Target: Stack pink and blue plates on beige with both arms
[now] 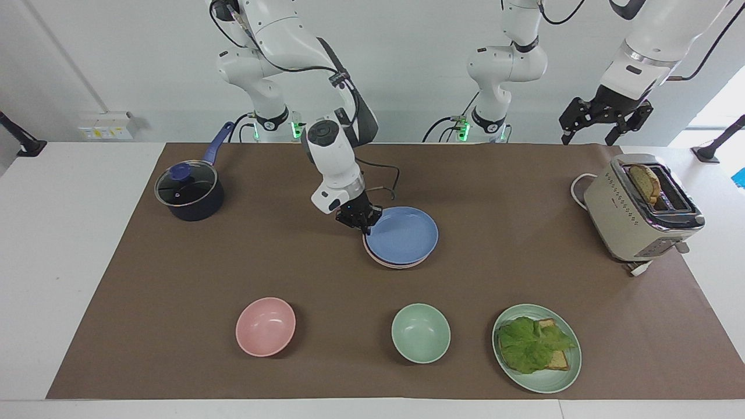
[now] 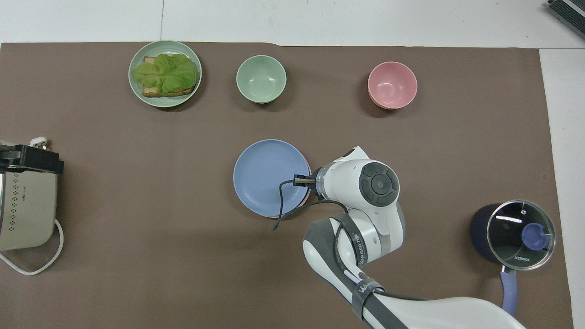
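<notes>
Facing view: my right gripper (image 1: 363, 224) pinches rim of blue plate (image 1: 403, 234) at edge toward right arm's end. One blue plate, topping stack at mat centre; pink plate (image 1: 389, 263) shows as thin rim beneath. Beige plate not discernible. My left gripper (image 1: 605, 123) waits raised near toaster (image 1: 637, 212), fingers spread. Two bowls: pink bowl (image 1: 265, 326), green bowl (image 1: 420, 333). One lettuce plate (image 1: 536, 348), one pot (image 1: 190, 191).

Overhead view: blue plate (image 2: 269, 177) covers stack; right gripper visible at its right rim.
</notes>
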Robot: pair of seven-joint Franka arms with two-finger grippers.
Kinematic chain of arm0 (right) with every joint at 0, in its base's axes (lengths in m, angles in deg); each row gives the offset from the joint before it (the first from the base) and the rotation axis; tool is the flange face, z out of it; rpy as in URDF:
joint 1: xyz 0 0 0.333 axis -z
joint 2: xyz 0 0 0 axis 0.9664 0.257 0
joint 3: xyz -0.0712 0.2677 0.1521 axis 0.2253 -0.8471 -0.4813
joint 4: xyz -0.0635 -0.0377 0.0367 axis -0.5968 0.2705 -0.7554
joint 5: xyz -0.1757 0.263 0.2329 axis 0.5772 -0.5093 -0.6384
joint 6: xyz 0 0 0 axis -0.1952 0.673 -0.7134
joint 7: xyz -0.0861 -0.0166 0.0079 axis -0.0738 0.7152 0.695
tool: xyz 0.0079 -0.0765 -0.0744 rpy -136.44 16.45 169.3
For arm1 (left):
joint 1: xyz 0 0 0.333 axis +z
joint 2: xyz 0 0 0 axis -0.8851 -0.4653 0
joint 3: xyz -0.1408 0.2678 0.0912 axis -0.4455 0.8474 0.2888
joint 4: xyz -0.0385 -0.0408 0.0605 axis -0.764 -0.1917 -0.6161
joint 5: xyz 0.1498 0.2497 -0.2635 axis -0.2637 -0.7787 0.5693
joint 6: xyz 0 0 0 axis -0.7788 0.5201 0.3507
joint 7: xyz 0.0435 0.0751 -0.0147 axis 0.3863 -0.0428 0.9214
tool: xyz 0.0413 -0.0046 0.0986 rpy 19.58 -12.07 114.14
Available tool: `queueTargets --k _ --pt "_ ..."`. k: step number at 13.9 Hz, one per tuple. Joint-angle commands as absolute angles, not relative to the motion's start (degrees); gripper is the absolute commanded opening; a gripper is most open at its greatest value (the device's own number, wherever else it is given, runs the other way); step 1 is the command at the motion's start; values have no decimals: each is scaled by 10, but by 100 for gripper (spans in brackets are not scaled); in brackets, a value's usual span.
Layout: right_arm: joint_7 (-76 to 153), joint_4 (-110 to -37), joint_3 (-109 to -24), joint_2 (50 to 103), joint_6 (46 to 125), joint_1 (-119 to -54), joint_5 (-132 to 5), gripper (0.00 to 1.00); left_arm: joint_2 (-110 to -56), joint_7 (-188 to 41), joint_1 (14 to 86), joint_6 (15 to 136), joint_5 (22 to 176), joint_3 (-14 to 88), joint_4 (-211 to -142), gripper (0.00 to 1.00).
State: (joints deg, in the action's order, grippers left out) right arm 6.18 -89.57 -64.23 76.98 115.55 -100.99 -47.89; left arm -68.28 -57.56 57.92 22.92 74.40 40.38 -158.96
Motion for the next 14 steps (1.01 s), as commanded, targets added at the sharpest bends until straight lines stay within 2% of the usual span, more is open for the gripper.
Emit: queueTargets --k 1,2,4,5,6,7,8,14 --pt "67 -886 -646 781 1158 -1011 -495 1 -679 -573 582 218 739 403 -1585 100" --pt "64 -886 -646 781 1157 -1011 -494 15 -679 -573 582 218 739 403 -1585 100" --pt "61 -878 -646 781 1156 -1012 -494 56 -679 -572 582 218 739 403 -1585 100" --pt "61 -871 -646 779 1145 -1013 -494 65 -679 -572 582 218 739 403 -1585 100" --pt "61 -864 -645 774 1129 -1013 -493 81 -679 -572 582 218 739 403 -1585 100" --pt "60 -857 -644 764 1111 -1012 -492 93 -679 -573 582 218 739 403 -1585 100" --pt "59 -854 -642 750 1093 -1005 -490 100 -679 -572 582 218 739 403 -1585 100" --pt "66 -855 -638 632 977 -898 -434 100 -679 -572 582 218 739 403 -1585 100"
